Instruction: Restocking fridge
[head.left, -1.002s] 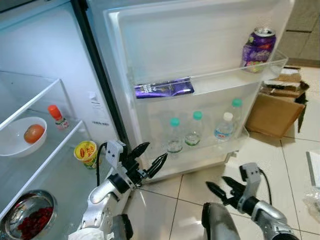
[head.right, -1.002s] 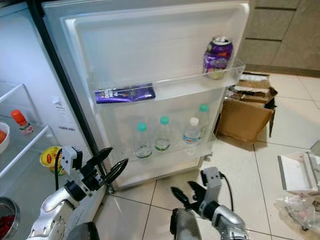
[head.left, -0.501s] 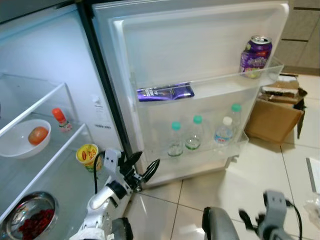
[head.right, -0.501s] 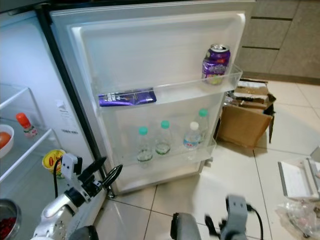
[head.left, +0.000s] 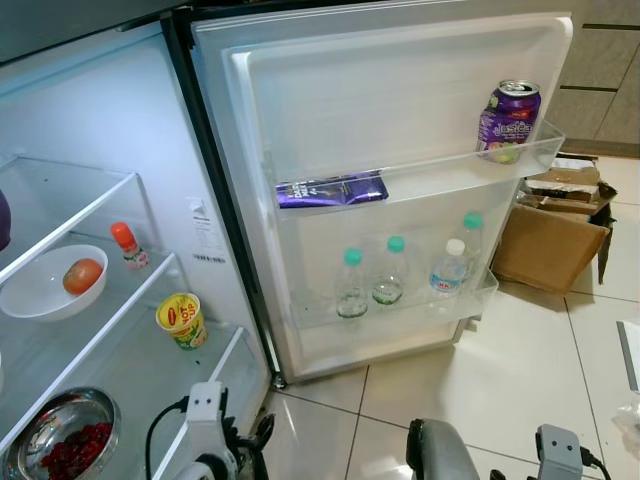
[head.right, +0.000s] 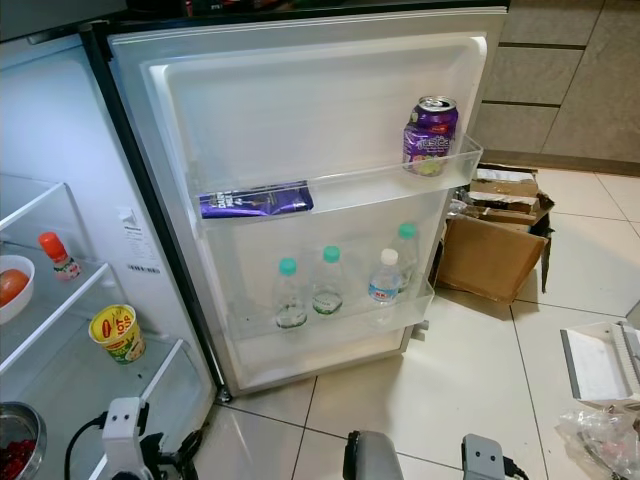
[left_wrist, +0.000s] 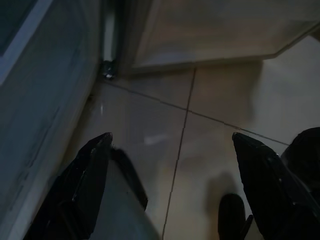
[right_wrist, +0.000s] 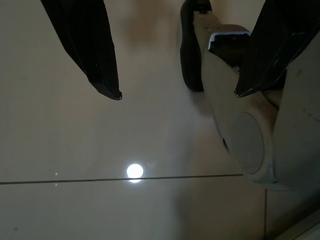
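Note:
The fridge stands open. Its door (head.left: 400, 90) holds a purple can (head.left: 510, 120) and a flat purple packet (head.left: 332, 189) on the upper shelf, and several water bottles (head.left: 396, 275) on the lower one. Inside are a white bowl with an orange fruit (head.left: 83, 275), a small red-capped bottle (head.left: 127, 245), a yellow cup (head.left: 180, 318) and a metal bowl of red food (head.left: 60, 445). My left gripper (left_wrist: 171, 136) hangs low by the fridge's bottom corner, open and holding nothing. My right gripper (right_wrist: 178, 95) points down at the floor tiles, open and holding nothing.
A torn cardboard box (head.left: 550, 230) sits on the tiled floor right of the door. A white tray-like thing (head.right: 600, 360) and a plastic bag (head.right: 600, 440) lie at the far right. My own body (right_wrist: 240, 130) sits close beside the right fingers.
Both arms have dropped from in front of the door to the bottom edge of the view. Both grippers stay open. The camera has shifted slightly.

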